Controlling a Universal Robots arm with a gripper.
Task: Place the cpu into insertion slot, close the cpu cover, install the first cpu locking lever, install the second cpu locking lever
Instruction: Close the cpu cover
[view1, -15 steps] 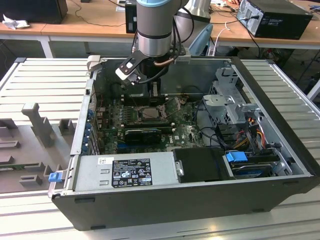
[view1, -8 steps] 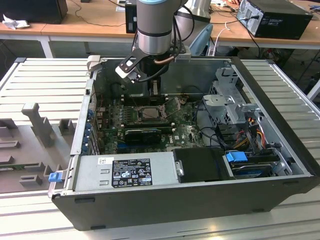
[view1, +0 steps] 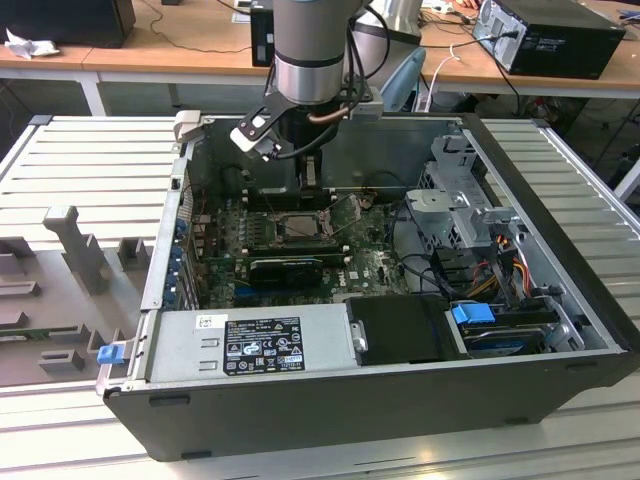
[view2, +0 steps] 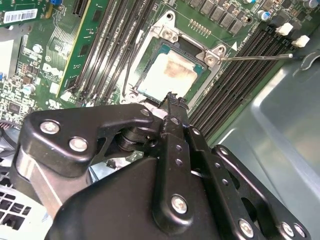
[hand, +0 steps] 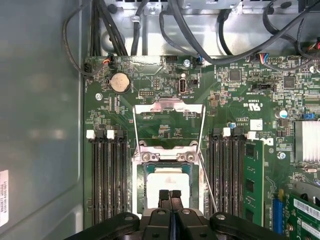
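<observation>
The cpu (hand: 167, 182) (view2: 167, 75) lies flat in the insertion slot (view1: 300, 228), pale face up, inside the silvery rim (hand: 141, 158). The cpu cover (hand: 170, 106) is swung open, its cut-out frame standing away from the socket on the far side from my fingers. Two thin wire locking levers (hand: 209, 190) (view2: 255, 57) stick out unlatched beside the socket. My gripper (hand: 170, 196) (view2: 172, 100) (view1: 312, 175) hangs just above the socket's near edge, over the chip's border. Its black fingers are pressed together with nothing between them.
Black memory slots (hand: 107, 175) flank the socket on both sides. A long black card (view1: 285, 268) lies in front of it. The power supply (view1: 260, 340), drive cage (view1: 470, 215), cable bundles (hand: 200, 30) and the case wall (hand: 40, 125) hem in the board.
</observation>
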